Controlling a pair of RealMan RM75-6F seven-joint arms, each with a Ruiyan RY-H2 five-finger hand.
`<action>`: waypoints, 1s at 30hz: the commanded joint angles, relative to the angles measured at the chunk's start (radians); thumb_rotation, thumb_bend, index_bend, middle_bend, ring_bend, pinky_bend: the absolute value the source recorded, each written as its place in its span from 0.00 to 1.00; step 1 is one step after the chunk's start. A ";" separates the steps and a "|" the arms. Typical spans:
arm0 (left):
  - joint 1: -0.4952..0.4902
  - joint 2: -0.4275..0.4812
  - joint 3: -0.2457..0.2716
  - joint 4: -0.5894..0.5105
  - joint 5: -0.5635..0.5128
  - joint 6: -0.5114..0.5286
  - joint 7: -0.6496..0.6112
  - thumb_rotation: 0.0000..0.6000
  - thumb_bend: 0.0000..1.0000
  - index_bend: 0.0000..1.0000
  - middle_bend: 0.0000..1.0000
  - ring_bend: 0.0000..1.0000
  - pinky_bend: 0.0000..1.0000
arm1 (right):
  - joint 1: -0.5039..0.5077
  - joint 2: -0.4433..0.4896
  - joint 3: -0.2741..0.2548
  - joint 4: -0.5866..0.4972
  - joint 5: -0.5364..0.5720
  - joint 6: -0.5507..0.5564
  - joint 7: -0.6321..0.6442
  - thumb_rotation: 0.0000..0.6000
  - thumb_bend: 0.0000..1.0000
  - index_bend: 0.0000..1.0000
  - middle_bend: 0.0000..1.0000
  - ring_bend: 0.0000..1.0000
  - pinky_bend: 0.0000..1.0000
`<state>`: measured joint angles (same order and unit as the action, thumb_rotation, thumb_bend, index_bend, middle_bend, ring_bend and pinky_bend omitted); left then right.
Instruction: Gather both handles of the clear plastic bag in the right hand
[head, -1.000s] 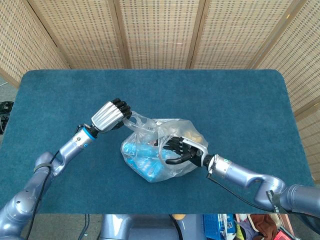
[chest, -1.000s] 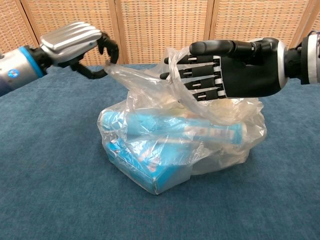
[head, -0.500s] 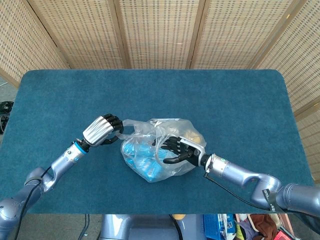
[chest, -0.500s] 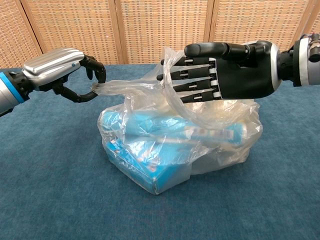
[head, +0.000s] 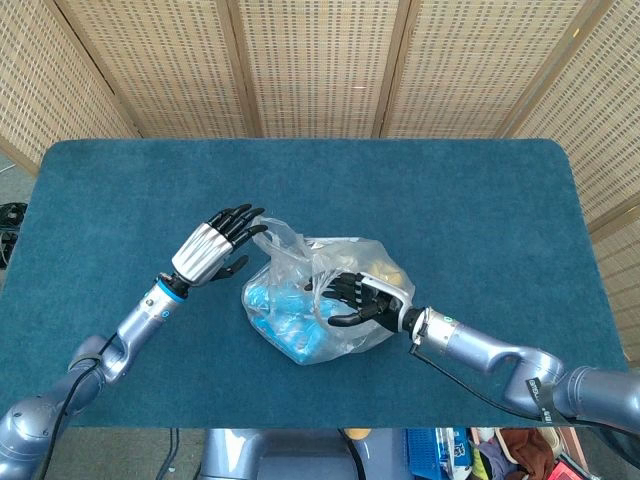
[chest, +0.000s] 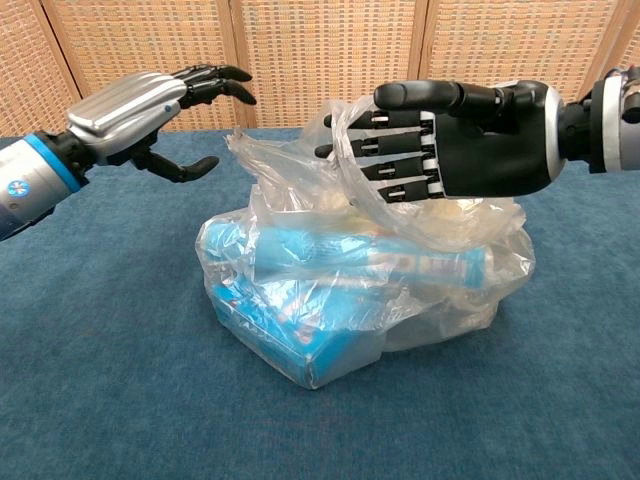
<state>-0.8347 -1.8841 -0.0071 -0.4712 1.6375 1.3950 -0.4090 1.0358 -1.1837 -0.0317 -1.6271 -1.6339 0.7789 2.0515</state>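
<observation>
The clear plastic bag (head: 322, 322) (chest: 452, 292) sits mid-table with blue packages (chest: 300, 312) inside. My left hand (head: 212, 248) (chest: 150, 105) hovers just left of the bag's top, fingers spread and holding nothing. The left handle (head: 276, 236) (chest: 268, 162) stands up free beside its fingertips. My right hand (head: 355, 298) (chest: 460, 140) lies flat over the bag with its fingers stretched toward the left. The other handle (head: 316, 288) (chest: 350, 175) is looped around those fingers, which are not curled on it.
The blue carpeted table (head: 450, 200) runs wide on every side of the bag. Wicker screen panels (head: 320, 60) stand behind the far edge. Below the near edge, clutter (head: 445, 450) lies on the floor.
My left hand has let go of the left handle and spread its fingers. The handle now stands free. The right hand has barely moved.
</observation>
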 joint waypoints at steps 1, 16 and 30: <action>-0.030 -0.037 -0.012 0.045 -0.005 -0.031 0.033 1.00 0.41 0.08 0.00 0.03 0.17 | 0.000 0.001 -0.001 0.001 -0.002 0.002 0.001 1.00 0.05 0.23 0.24 0.03 0.00; -0.114 -0.131 -0.055 0.174 -0.059 -0.197 0.049 1.00 0.41 0.00 0.00 0.00 0.15 | 0.003 -0.004 -0.003 0.015 -0.001 0.003 0.012 1.00 0.05 0.23 0.24 0.04 0.00; -0.259 -0.264 -0.168 0.290 -0.175 -0.363 0.081 1.00 0.41 0.00 0.00 0.00 0.16 | 0.006 0.006 -0.008 0.027 -0.009 0.011 0.033 1.00 0.05 0.23 0.24 0.04 0.00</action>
<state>-1.0753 -2.1298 -0.1549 -0.1949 1.4829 1.0441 -0.3259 1.0417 -1.1785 -0.0390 -1.6003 -1.6429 0.7896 2.0840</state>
